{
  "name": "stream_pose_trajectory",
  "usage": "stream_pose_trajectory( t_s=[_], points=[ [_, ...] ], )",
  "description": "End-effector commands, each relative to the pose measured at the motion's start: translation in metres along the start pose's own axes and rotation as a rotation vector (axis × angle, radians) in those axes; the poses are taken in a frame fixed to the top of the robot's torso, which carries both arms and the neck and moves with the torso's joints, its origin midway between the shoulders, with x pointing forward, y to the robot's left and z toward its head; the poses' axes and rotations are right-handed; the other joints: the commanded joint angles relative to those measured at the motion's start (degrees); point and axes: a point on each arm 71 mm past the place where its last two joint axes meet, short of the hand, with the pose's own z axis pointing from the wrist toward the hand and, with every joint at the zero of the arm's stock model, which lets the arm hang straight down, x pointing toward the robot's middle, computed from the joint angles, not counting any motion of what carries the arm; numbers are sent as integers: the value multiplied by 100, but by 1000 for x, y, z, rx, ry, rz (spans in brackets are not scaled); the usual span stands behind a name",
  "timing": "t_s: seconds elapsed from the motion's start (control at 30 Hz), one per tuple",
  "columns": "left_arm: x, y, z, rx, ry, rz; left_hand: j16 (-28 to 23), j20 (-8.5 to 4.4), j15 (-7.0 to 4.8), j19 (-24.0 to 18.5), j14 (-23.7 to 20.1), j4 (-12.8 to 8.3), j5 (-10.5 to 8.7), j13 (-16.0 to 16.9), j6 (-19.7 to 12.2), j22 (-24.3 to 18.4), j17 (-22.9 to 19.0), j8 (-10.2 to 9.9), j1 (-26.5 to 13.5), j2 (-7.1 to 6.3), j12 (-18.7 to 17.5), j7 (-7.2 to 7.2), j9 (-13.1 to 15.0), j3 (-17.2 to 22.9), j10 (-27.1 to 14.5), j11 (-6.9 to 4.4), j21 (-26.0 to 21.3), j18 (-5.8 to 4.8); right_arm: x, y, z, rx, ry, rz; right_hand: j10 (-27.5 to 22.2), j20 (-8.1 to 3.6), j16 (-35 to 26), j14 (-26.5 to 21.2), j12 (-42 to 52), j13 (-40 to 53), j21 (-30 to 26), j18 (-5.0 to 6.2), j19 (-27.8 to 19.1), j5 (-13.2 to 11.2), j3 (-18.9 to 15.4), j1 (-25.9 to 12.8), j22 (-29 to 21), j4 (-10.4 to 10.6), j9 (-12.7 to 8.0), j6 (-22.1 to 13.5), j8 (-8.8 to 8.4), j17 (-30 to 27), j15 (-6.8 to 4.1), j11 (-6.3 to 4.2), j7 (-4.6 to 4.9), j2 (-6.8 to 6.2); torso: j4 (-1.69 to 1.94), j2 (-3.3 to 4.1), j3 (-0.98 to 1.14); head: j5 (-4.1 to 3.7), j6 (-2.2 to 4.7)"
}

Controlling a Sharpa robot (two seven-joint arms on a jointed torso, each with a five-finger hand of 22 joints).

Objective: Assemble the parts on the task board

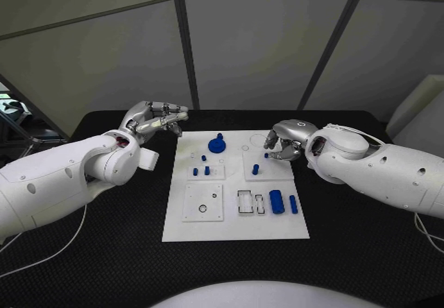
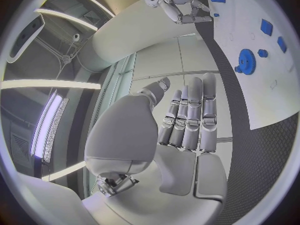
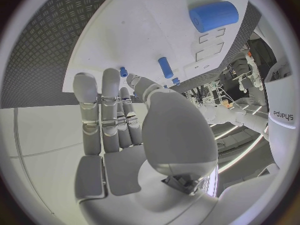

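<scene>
Both hands empty at the far end of the task board; risk of disturbing seated and loose parts.

The left hand (image 1: 155, 120) hovers off the task board's (image 1: 236, 228) far left corner above the desk (image 1: 111, 256), fingers loosely curled and grasping nothing. The right hand (image 1: 284, 142) sits over the board's far right section, empty, fingers bent down close to a small upright blue peg (image 1: 255, 169). The blue gear (image 1: 217, 144) lies at the far edge between the two hands; a large blue cylinder (image 1: 276, 201) and a slimmer blue pin (image 1: 293, 204) lie loose near the right edge. In my judgement a careless descent by the right hand could tip the peg, and any nudge could roll the cylinder off the board.
</scene>
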Motion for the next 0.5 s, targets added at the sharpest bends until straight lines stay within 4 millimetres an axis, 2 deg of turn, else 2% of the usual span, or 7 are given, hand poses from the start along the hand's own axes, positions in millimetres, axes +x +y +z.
stream_pose_trajectory(
  t_s=[0.03,0.23,0.5],
  points=[
    [2,-4,0,36,10,-78,-30,15,-3,-26,-50,-12,-3,-7,-31,-13,-13,-29,9,33,38,14,-7,-30,-48,-13,-39,-103,1,1,2,1,8,-28,-42,10,47,23,26,6,62,-60,-56,7,47,12,41,-10,-1,-23,1,27,56,24,15,-56,-4,5,-2,2,-11],
    [4,-4,0,41,19,-85,-36,16,-1,-26,-54,-14,-1,-8,-39,-20,-19,-31,11,34,40,17,-9,-35,-57,-10,-48,-104,6,1,5,5,27,-29,-32,19,239,29,38,8,247,-81,-45,29,107,48,253,-35,4,-17,8,201,60,28,26,-28,4,4,1,3,-35],
    [6,-4,-1,42,23,-88,-43,17,2,-25,-57,-15,1,-9,-46,-28,-26,-34,13,41,45,21,-10,-39,-64,-7,-58,-104,12,1,7,12,61,-30,30,22,521,53,68,14,488,-112,-16,53,170,72,531,-66,15,12,18,451,55,18,22,-6,-5,0,1,22,-56]
  ],
)
